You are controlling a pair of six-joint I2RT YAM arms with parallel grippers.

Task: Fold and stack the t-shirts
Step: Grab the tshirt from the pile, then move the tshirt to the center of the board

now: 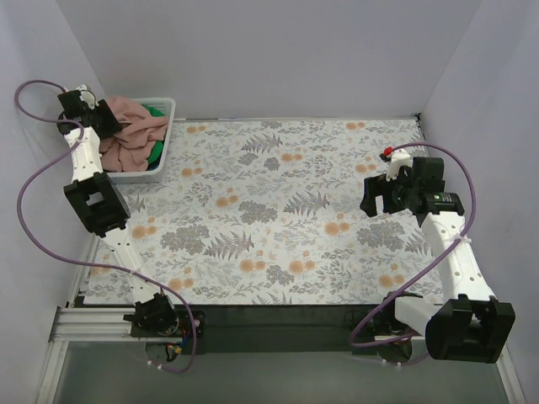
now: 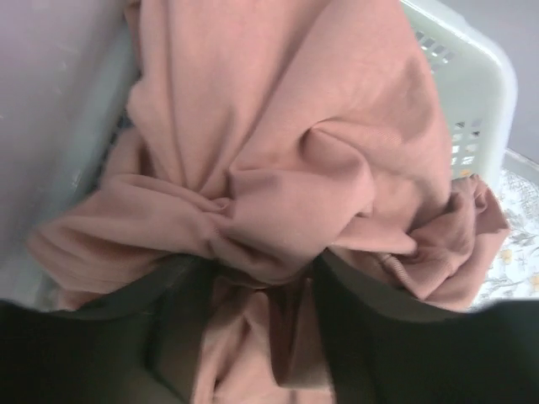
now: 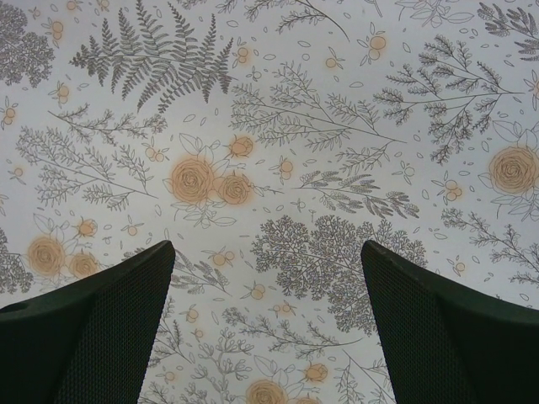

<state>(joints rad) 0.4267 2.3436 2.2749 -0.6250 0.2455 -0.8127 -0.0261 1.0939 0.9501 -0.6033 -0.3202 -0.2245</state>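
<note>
The salmon-pink t-shirt (image 1: pixel 133 130) lies crumpled in the white basket (image 1: pixel 171 104) at the table's far left corner. A bit of the bright green t-shirt (image 1: pixel 157 152) shows under it. My left gripper (image 1: pixel 106 119) is down in the basket. In the left wrist view its dark fingers (image 2: pixel 362 320) are sunk into the pink t-shirt (image 2: pixel 286 126) with a bunched fold pinched between them, gripper (image 2: pixel 261 273). My right gripper (image 1: pixel 375 195) hovers over the right side of the table, gripper (image 3: pixel 268 252) open with nothing between its fingers.
A floral grey-and-orange cloth (image 1: pixel 278 210) covers the table, and it fills the right wrist view as cloth (image 3: pixel 295 126). The slotted basket wall (image 2: pixel 472 93) rises right of the pink heap. Grey walls close in on the left, back and right sides.
</note>
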